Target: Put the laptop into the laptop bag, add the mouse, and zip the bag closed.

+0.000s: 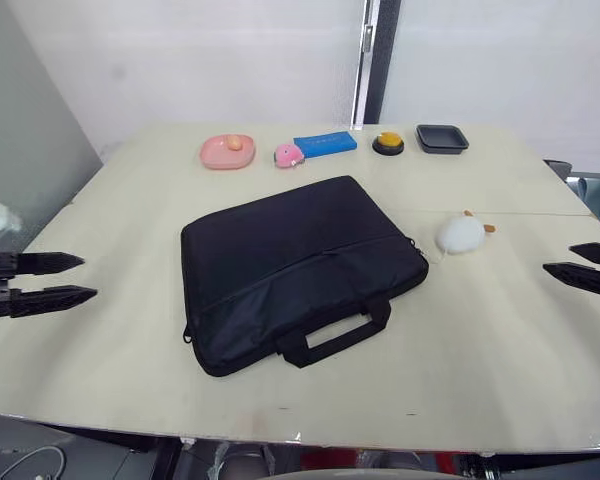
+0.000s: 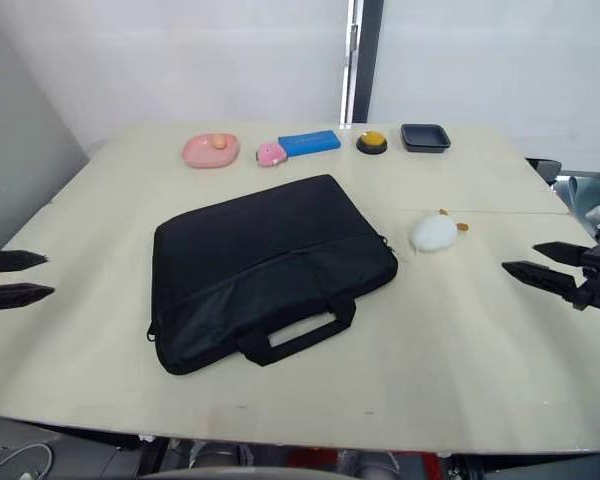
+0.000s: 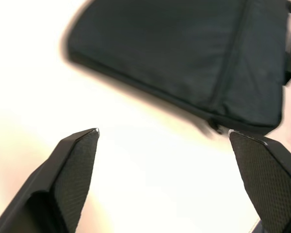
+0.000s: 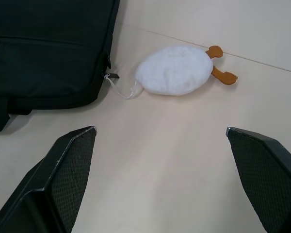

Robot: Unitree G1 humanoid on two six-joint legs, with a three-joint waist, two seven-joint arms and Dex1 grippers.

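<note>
Large flat black fabric laptop bag (image 1: 300,268): lies flat and askew at the middle of the pale beige tabletop (image 1: 460,350), strap handle toward the near edge; contents hidden, and whether its zip is fully closed cannot be made out.

White rounded soft toy with orange feet (image 4: 174,70): on the tabletop just beside the bag's right corner, a thin white cord between them.

Far edge, left to right: pink shallow dish (image 1: 227,152) holding a small orange item; small pink toy (image 1: 288,155); blue flat rectangular block (image 1: 325,144); black-and-yellow round button (image 1: 387,143); small black tray (image 1: 441,138), contents indiscernible.

Left pincer (image 1: 68,277): released, empty, over the tabletop's left edge, well apart from the bag.

Right pincer (image 2: 532,259): released, empty, at the right edge, near the toy.
</note>
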